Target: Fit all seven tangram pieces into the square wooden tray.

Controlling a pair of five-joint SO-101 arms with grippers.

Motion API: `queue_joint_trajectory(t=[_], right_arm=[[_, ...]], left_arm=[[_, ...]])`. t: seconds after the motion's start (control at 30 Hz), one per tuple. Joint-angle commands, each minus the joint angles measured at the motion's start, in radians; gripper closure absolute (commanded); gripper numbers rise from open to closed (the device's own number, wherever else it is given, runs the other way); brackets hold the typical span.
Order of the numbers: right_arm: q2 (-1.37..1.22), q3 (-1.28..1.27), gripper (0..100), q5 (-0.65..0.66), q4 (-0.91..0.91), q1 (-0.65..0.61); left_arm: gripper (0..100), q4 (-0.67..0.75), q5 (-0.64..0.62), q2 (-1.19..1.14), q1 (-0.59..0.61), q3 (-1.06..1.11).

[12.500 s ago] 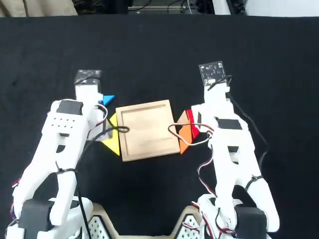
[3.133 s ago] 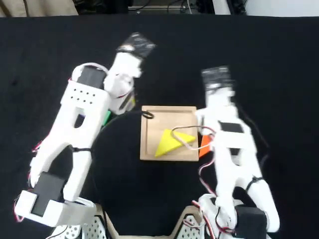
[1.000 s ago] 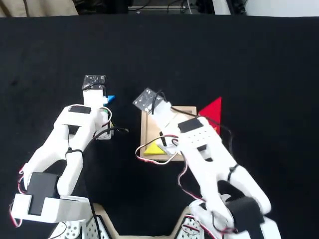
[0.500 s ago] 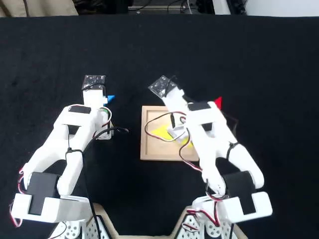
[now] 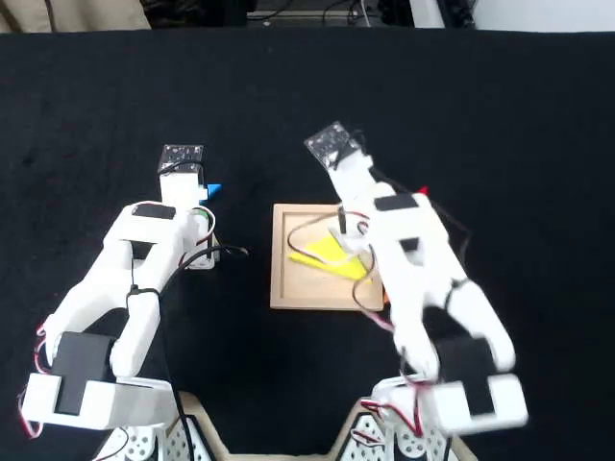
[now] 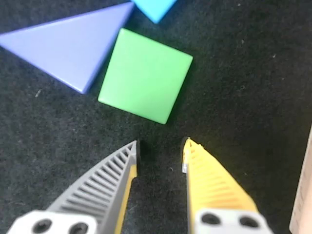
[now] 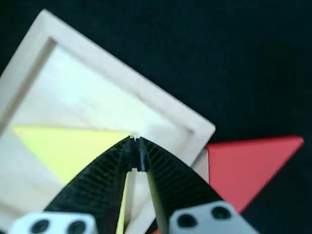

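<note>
Black tabletop (image 5: 500,115) holds the wooden tray (image 5: 288,288). Right gripper (image 7: 135,146), pinched together, hangs over its yellow triangle (image 7: 63,146); left gripper (image 6: 161,146), parted, faces a green square (image 6: 145,75).

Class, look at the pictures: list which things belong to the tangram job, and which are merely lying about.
Belong to the job: wooden tray; yellow triangle lying in it; red triangle beside the tray; green square; purple triangle; blue piece.
Merely about: black cloth; cables beyond the table's far edge.
</note>
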State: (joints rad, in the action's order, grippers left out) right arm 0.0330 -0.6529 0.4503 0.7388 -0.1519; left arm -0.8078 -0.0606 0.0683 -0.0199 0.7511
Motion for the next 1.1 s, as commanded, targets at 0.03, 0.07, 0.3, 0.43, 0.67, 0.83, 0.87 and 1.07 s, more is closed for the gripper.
queue_joint_trajectory(t=[0.03, 0.07, 0.3, 0.43, 0.67, 0.83, 0.87, 1.07], right_arm=[[-0.12, 0.18, 98.8, -0.009, 0.018, 0.005], [-0.145, 0.203, 98.8, -0.009, 0.029, -0.003], [-0.222, 0.234, 98.8, -0.009, 0.061, -0.026], [-0.194, 0.211, 98.8, 0.009, 0.152, -0.04], [-0.024, 0.018, 98.8, 0.097, 0.181, -0.169], [0.119, -0.091, 98.8, 0.126, 0.183, -0.203], [0.142, -0.104, 98.8, 0.126, 0.183, -0.199], [0.226, -0.047, 98.8, 0.058, 0.16, -0.14]], left_arm=[[85, 0.04, -0.009, 0.035, 0.008, -0.004], [85, 0.04, -0.009, 0.035, 0.008, -0.004], [85, 0.041, -0.009, 0.035, 0.007, -0.002], [85, 0.043, -0.009, 0.035, 0.007, -0.002], [85, 0.043, -0.009, 0.035, 0.007, -0.002], [85, 0.043, -0.011, 0.035, 0.007, -0.002], [85, 0.043, -0.011, 0.035, 0.007, -0.002], [85, 0.043, -0.011, 0.035, 0.007, -0.002]])
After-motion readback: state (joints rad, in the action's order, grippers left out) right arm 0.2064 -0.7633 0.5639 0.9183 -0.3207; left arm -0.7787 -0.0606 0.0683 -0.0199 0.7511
